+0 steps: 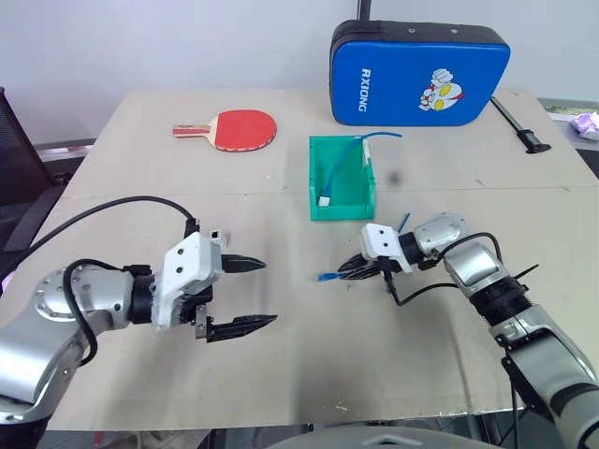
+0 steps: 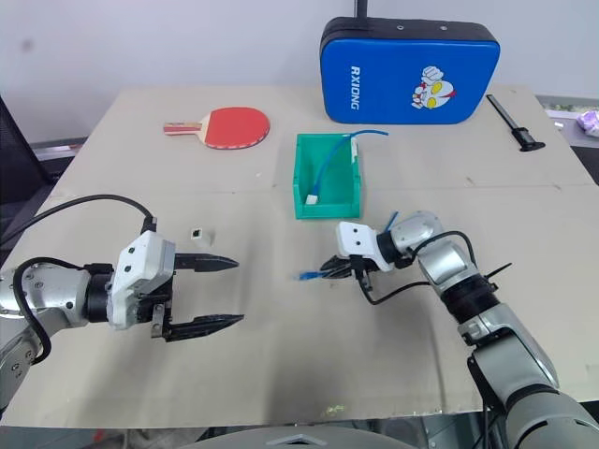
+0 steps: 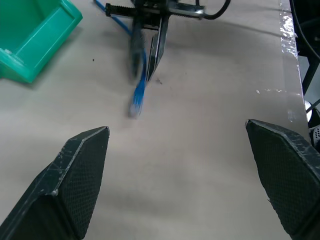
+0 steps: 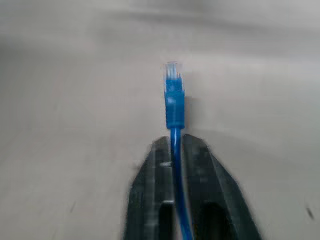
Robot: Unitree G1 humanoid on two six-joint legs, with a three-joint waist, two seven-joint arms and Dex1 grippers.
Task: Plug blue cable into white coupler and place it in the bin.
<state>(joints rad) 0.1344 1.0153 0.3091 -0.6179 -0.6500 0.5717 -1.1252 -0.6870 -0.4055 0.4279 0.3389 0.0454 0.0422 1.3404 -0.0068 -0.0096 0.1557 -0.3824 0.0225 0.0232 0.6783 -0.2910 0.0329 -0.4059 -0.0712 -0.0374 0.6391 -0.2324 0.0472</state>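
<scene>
My right gripper (image 1: pixel 344 268) is shut on the blue cable (image 1: pixel 325 277), just above the table's middle. The cord's short end with its clear plug (image 4: pixel 172 70) sticks out past the fingertips towards my left gripper. The cable's tail (image 1: pixel 403 223) rises behind the right wrist. My left gripper (image 1: pixel 268 293) stands open and empty at the left, its fingers pointing towards the plug (image 3: pixel 135 107). The white coupler (image 2: pixel 197 233) lies on the table just beyond the left gripper, touching nothing. The green bin (image 1: pixel 342 211) sits behind the right gripper, at the table's centre.
A longer blue cable (image 1: pixel 339 161) with a white block lies inside the bin. A red paddle (image 1: pixel 241 128) lies at the back left. A blue padded case (image 1: pixel 418 73) stands at the back, a black tool (image 1: pixel 520 126) to its right.
</scene>
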